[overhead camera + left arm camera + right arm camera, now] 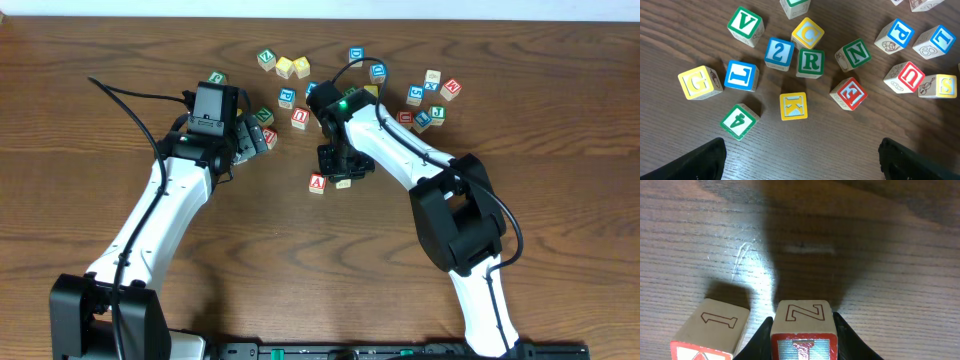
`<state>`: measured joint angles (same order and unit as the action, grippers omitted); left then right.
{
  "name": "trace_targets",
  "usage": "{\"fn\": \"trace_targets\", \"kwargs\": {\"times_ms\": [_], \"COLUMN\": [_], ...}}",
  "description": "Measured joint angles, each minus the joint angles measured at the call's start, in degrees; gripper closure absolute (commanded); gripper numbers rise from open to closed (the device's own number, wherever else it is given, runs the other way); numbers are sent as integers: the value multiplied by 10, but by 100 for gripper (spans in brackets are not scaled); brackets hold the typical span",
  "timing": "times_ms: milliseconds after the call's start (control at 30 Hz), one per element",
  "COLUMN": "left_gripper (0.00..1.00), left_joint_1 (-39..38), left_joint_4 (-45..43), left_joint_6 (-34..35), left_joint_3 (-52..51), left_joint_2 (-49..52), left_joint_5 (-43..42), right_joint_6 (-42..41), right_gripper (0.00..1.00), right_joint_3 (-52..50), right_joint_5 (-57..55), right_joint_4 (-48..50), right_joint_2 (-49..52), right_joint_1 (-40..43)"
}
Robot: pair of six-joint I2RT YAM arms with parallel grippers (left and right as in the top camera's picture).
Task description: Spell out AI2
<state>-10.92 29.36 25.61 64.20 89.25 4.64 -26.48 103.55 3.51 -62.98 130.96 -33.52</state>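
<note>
The right arm [400,150] rises from the near table edge, bends at the elbow and reaches back toward the centre, wrist pointed down. The right gripper [802,332] is clamped on the I block [802,327], one finger on each side face. The block's top face shows a red I in a red border, and its forward face shows an outlined Z. Whether it rests on the table [560,200] cannot be told.

The A block [317,183] sits just to the left of the held block, apart from it by about the width of a finger. It is upright on the wood, with a red letter on top and an outlined 1 on its forward face.

The left arm [160,210] extends from the near left corner diagonally toward the block scatter. The left gripper [800,152] stands released, its fingers spread wide and grasping nothing.

Beyond its fingertips lies the 2 block [779,52], with a blue face and a white numeral. It touches the green R block [810,62] on its right, with the yellow C block [807,33] just past it.
</note>
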Motion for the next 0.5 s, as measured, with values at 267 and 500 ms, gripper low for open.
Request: {"fn": "trace_targets", "kwargs": {"times_ms": [267, 500], "left_gripper": [4, 4], "left_joint_1": [0, 0], "left_joint_4": [0, 0], "left_joint_6": [0, 0], "left_joint_3": [0, 0], "left_joint_2": [0, 0], "left_joint_5": [0, 0], "right_joint_6": [0, -7], "right_gripper": [75, 73], "right_joint_3": [-2, -2], "right_joint_5": [-5, -38], "right_joint_4": [43, 55], "right_joint_2": [-1, -1], "right_joint_1": [3, 9]}}
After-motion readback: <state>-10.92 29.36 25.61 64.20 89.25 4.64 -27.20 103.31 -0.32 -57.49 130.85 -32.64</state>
